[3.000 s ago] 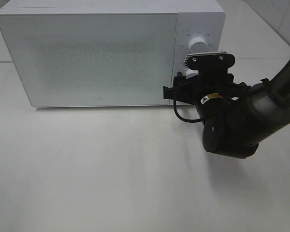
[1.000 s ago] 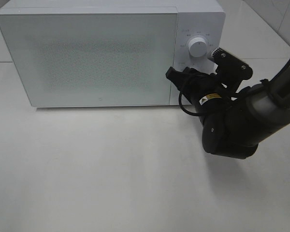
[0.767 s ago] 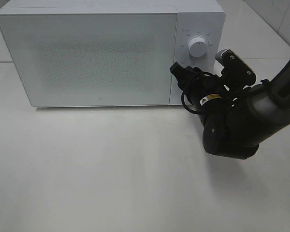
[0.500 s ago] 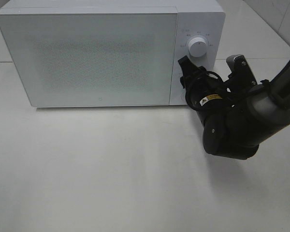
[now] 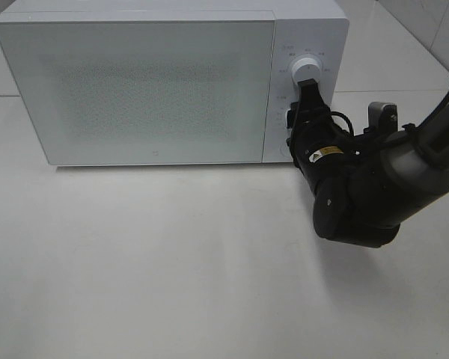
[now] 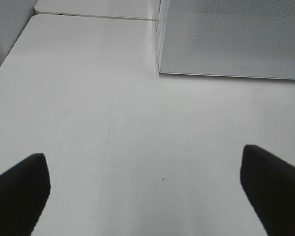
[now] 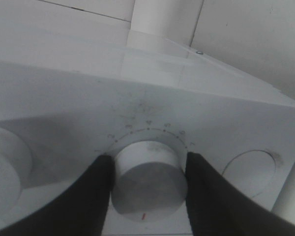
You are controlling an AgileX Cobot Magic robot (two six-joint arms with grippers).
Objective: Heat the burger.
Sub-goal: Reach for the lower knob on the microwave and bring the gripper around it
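Looks like a lab bench: white microwave [image 5: 135,82] on a plain white table [image 5: 172,284].

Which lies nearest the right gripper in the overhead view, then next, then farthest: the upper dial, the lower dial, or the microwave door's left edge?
1. lower dial: between the fingers of the right gripper, largely hidden from overhead.
2. upper dial: just above the gripper.
3. microwave door's left edge: far left, across the whole front.

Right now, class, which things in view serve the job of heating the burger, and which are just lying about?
In use: microwave, door shut; its lower dial; right gripper, closed on that dial.
Idle: upper dial; left gripper, open above the table.
The burger is not in view.
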